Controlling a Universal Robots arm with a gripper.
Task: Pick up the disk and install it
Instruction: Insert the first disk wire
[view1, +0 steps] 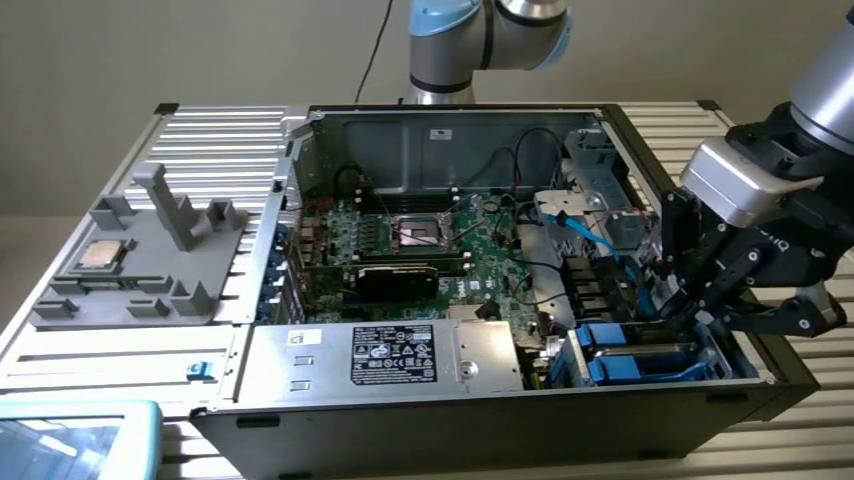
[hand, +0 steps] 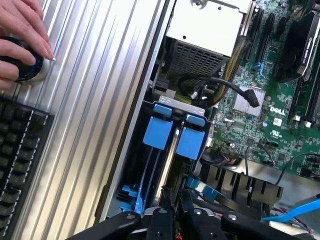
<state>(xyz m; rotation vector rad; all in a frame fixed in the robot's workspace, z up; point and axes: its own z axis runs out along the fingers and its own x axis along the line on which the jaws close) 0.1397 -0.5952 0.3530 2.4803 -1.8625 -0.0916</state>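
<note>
Step in hand: seating the disk in the drive bay, as I judge it. The grey tray on the bench carries the CPU chip and no drive.
Disk: it stands on edge in its blue carrier, in the bay at the corner of the computer case on the exterior view's right. A second blue carrier sits just beside it. I pick out the task's disk by the rail that runs toward the fingers, and I am not certain of it.
Gripper: low over the bay, right above the carriers' upper edges.
Fingers: drawn almost together, with a thin slit between them. Whether they pinch the carrier or only press on it cannot be told.
Alignment: keep the carrier's rails parallel to the bay walls, because a tilted drive is likely to bind in its slot.
Force: push straight along the slot and gently, since the blue plastic probably flexes and could crack under a skewed load.
Clearance: the black cable and the blue cable lie near the bay, so keep the wrist clear of both.
Seating check: a blue tab level with its neighbour would be a fair sign that the drive is home.
Person: a hand rests on a round knob beside a keyboard, well apart from the bay.
</note>
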